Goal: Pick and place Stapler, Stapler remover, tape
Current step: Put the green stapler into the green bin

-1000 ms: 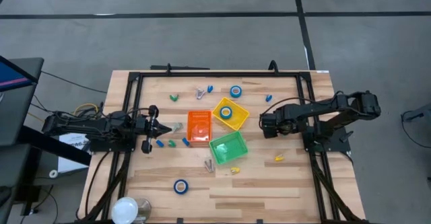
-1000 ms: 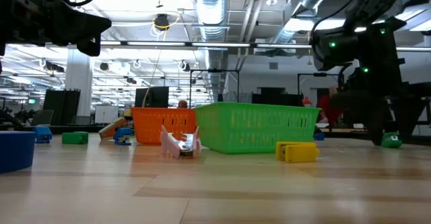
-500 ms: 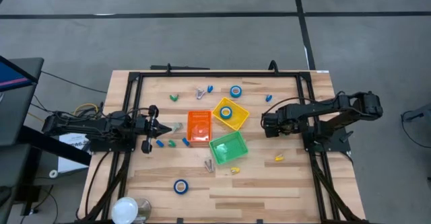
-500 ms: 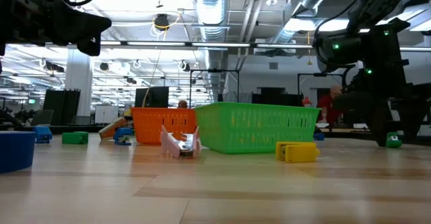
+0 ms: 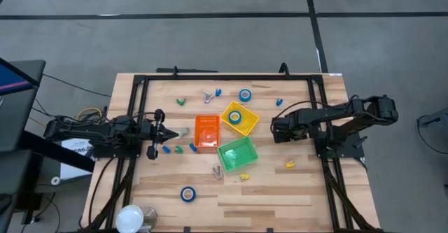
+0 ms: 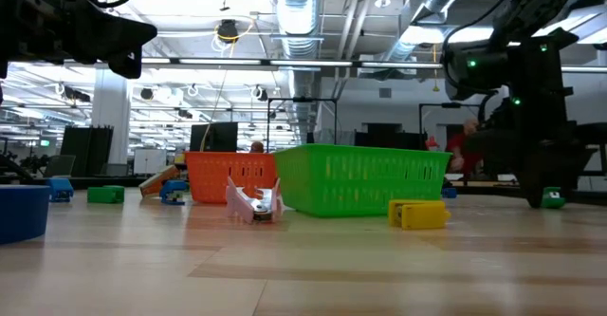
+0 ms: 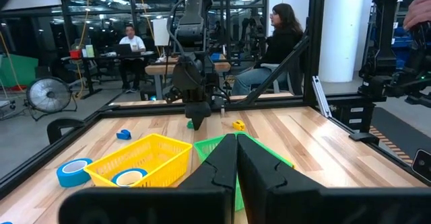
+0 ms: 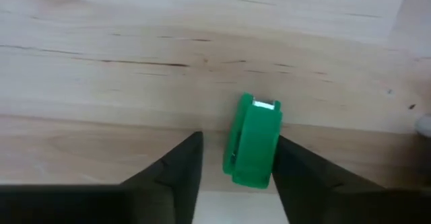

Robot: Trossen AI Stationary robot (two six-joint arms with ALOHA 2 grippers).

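My right gripper points straight down right of the bins. Its open fingers stand on either side of a small green stapler lying on the table. My left gripper waits level at the table's left, shut and holding nothing. One blue tape roll lies at the far side, one lies in the yellow bin, and one lies near the front. A staple remover lies in front of the green bin. My right gripper comes at the green stapler from above, fingers across its two long sides. One finger stands right against one side; whether it touches, I cannot tell. The other finger is still apart from it. The stapler lies flat on the table.
The orange bin, the yellow bin and the green bin stand together mid-table. Small yellow staplers, blue ones, a green one and another remover lie scattered. A black frame edges the table.
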